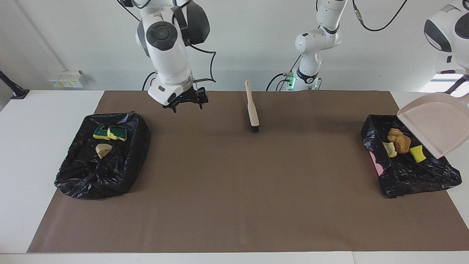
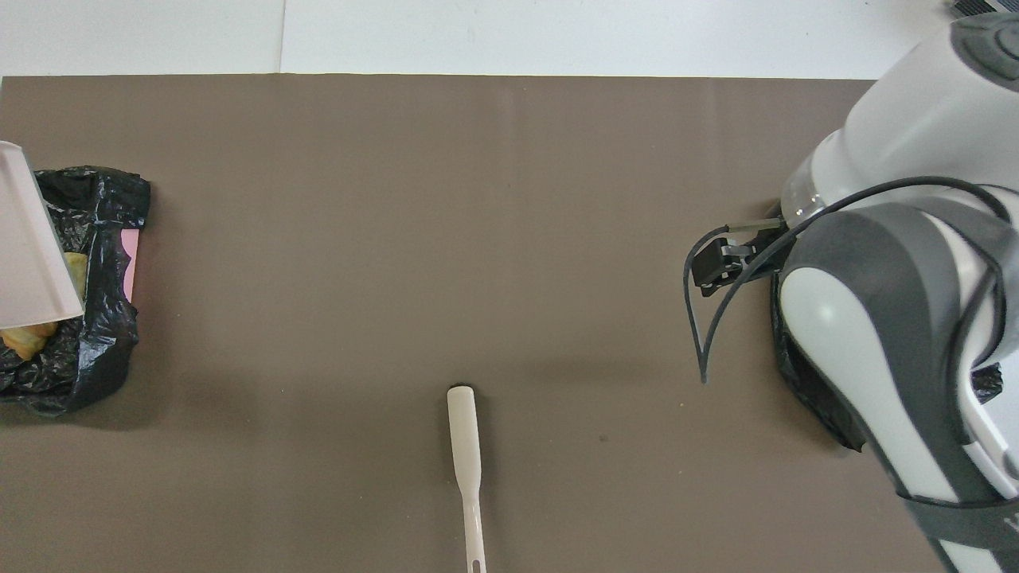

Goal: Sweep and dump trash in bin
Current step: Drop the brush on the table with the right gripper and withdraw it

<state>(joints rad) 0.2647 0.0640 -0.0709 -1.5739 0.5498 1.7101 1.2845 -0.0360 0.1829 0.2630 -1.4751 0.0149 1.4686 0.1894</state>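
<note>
Starting at my right arm's end: the black-bagged bin (image 1: 78, 172) just below and outward of my right gripper (image 1: 187, 107) already has three sponge chunks (image 1: 110, 134) in it, two yellow with green tops and one beige. That gripper hangs wide open with nothing in it, moving over the mat.

The long beige plastic brush with black bristles (image 1: 252, 110) lies flat between my two hands, nobody touching it.

At my left arm's end, the rest of the torn sponge trash (image 1: 401, 143) (orange-brown, beige, yellow) sits in a second black-lined bin (image 1: 414, 176), right under the lip of the pale pink-beige plastic dustpan (image 1: 436, 124). My left hand itself is mostly out of shot, clamped shut on the pan as far as I can judge.

Tip for the dump: hold the lip over the liner, tilt it steep, and don't snag the bag. I can't see if anything's left in the pan.

The surface is a smooth brown mat (image 1: 234, 190) on a white table (image 1: 33, 121), with a plain white wall.
</note>
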